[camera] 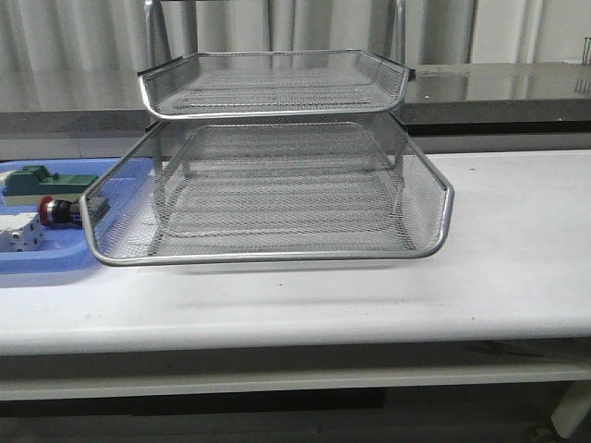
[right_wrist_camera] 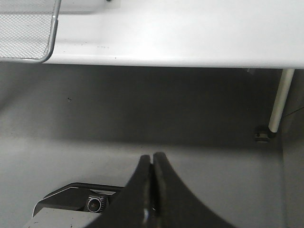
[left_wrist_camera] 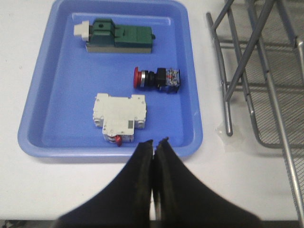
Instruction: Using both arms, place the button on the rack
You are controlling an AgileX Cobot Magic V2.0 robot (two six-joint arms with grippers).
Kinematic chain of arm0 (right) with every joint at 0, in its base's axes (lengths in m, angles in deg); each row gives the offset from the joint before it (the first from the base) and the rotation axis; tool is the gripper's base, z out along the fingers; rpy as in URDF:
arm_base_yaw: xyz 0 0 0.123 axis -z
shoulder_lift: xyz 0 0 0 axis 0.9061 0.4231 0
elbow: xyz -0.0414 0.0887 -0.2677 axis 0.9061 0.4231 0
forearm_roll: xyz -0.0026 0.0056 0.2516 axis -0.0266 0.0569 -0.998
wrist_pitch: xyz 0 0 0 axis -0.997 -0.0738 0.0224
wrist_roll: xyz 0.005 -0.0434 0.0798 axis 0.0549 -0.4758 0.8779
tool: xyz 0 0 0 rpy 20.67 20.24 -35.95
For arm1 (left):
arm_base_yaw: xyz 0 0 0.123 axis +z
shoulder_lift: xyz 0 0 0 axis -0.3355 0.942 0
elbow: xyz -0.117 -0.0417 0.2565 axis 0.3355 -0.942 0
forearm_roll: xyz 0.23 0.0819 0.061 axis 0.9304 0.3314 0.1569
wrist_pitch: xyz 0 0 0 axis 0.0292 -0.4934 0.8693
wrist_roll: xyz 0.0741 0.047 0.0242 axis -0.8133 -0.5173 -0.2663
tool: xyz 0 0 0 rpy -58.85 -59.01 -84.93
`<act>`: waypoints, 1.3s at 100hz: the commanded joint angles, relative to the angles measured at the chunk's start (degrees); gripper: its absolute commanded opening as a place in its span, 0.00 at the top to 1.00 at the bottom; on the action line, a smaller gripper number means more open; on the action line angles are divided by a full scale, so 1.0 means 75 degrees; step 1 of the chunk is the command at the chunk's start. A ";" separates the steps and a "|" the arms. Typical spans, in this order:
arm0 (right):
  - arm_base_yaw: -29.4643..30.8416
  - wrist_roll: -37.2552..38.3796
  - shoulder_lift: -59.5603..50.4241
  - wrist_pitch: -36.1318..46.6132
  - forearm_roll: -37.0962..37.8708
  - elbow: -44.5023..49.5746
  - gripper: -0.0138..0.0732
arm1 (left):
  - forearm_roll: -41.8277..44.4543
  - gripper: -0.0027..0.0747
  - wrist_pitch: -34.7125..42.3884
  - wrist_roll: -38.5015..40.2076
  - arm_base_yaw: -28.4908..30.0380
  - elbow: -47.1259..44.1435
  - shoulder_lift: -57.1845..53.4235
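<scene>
— Where is the button [left_wrist_camera: 157, 78]?
— Lying on its side in the blue tray [left_wrist_camera: 57, 85], left of the wire-mesh rack [camera: 277, 185], between the green block [left_wrist_camera: 121, 35] and the white breaker [left_wrist_camera: 121, 118], touching neither.

— And the left gripper [left_wrist_camera: 156, 141]?
— Above the tray's near rim, fingers pressed together, holding nothing.

— The right gripper [right_wrist_camera: 152, 156]?
— Also closed and bare, off the table [camera: 517, 268], hanging over the grey floor [right_wrist_camera: 190, 123] beside the table's near edge, with a white table leg [right_wrist_camera: 280, 99] in sight. Neither arm shows in the front view.
</scene>
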 commanded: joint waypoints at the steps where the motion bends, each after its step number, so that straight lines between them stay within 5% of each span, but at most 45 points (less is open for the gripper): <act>1: -0.0001 -0.0011 0.0010 0.0331 0.0080 -0.0267 0.92 | 0.0017 0.99 -0.0163 -0.0097 -0.0006 0.0595 0.0238; 28: -0.0001 -0.0011 0.0010 0.0331 0.0080 -0.0267 0.92 | 0.0054 0.99 -0.0470 -0.0355 -0.0006 0.0929 0.0552; 38: -0.0001 -0.0011 0.0010 0.0331 0.0080 -0.0267 0.92 | 0.0054 0.90 -0.0543 -0.0483 -0.0006 0.0929 0.0552; 47: -0.0001 -0.0011 0.0010 0.0331 0.0080 -0.0267 0.92 | 0.0054 0.74 -0.0631 -0.0510 -0.0006 0.0929 0.0552; 64: -0.0001 -0.0011 0.0010 0.0331 0.0080 -0.0267 0.92 | 0.0342 0.25 -0.0947 -0.0510 -0.0006 0.0929 0.0552; 71: -0.0001 -0.0011 0.0010 0.0331 0.0080 -0.0267 0.92 | 0.0357 0.17 -0.0983 -0.0510 -0.0006 0.0929 0.0552; 130: -0.0001 -0.0011 0.0010 0.0331 0.0080 -0.0267 0.92 | 0.0211 0.17 -0.0025 -0.0496 -0.0006 0.0929 0.0567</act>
